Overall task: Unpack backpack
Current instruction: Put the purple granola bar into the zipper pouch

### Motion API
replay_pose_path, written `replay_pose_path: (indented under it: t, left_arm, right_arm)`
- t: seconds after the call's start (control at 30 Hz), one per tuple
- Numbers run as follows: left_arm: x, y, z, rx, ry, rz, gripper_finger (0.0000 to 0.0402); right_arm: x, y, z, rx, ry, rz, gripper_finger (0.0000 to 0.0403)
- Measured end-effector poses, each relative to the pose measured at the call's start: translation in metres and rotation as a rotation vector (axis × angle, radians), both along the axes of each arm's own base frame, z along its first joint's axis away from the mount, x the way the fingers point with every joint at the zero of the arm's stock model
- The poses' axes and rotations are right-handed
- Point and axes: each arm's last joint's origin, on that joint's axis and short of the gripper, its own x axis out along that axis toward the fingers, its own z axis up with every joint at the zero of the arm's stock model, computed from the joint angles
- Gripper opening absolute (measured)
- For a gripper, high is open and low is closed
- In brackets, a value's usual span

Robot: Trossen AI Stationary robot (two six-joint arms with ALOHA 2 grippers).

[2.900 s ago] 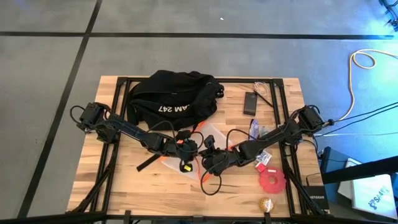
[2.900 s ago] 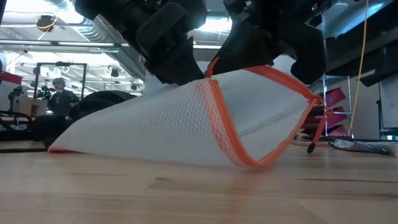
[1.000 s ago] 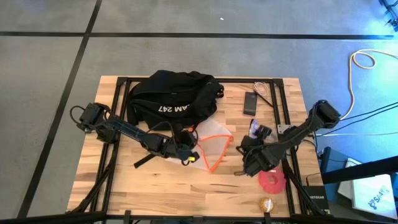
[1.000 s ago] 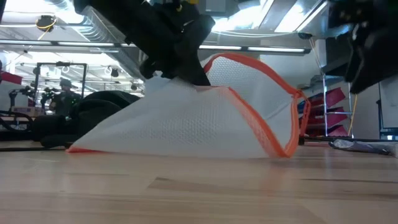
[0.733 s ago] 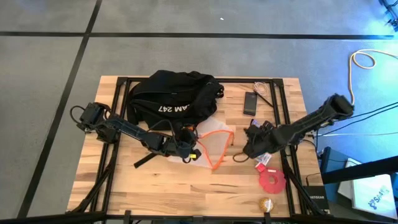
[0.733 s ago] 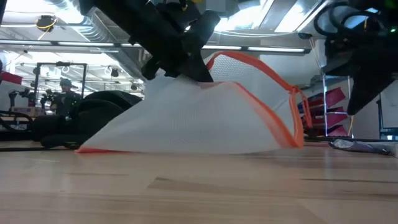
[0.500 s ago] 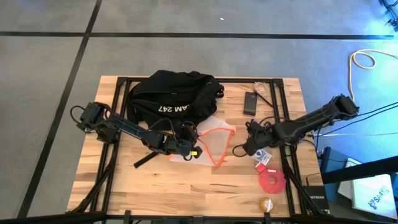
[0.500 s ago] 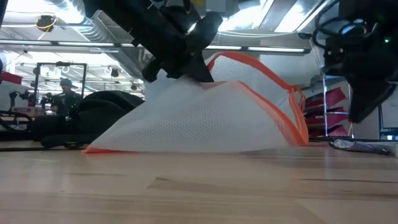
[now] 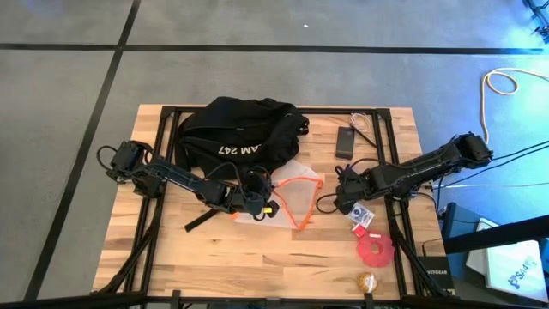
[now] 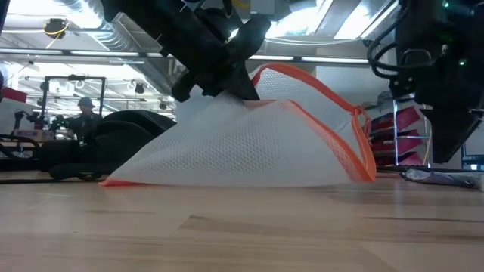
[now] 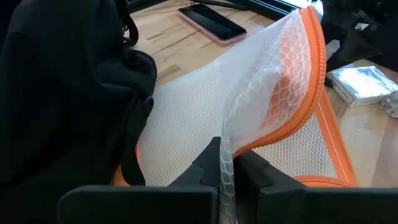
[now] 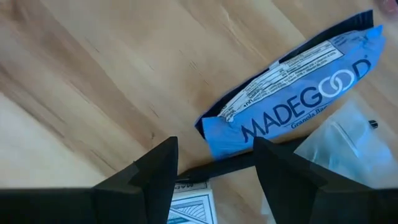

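Here the black backpack (image 9: 243, 134) slumps at the table's (image 9: 257, 266) far left-centre edge. The left gripper (image 11: 225, 176) pinches the mesh pouch (image 9: 290, 199); the right gripper (image 12: 214, 163) hangs parted over a bar (image 12: 292, 87). Near table holds a red disc and a small round tan object.

**Right hand over a blue snack wrapper**

Looking down past two dark fingers (image 12: 152, 171) of the right hand (image 12: 214, 165), spread apart with a gap between them. Beneath, pale wooden counter (image 12: 93, 68). Lying flat just beyond the fingers: a blue granola bar wrapper (image 12: 292, 90), lettered "MADEGOOD", set at a slant. Beside it, clear crinkled plastic (image 12: 348, 143). Between the fingers, a corner of a small printed white card or box (image 12: 193, 205), partly hidden.
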Motion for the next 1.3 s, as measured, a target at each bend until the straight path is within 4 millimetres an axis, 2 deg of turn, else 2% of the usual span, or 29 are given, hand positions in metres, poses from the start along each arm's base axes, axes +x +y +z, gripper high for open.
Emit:
replay_pose_path:
  t: [0.47,1.13,1.3]
  left_arm:
    - [0.0,-0.001,0.0,-0.025,0.001,-0.024,0.0]
    - [0.0,-0.001,0.0,-0.026,0.0,-0.024,0.0]
    - [0.0,-0.001,0.0,-0.026,0.0,-0.024,0.0]
  right_arm:
    - [0.006,0.0,-0.017,-0.084,0.102,0.051,0.0184]
    - [0.013,0.001,-0.018,-0.132,0.078,0.204,0.0007]
    - [0.014,0.002,-0.016,-0.111,0.082,0.233,0.0018]
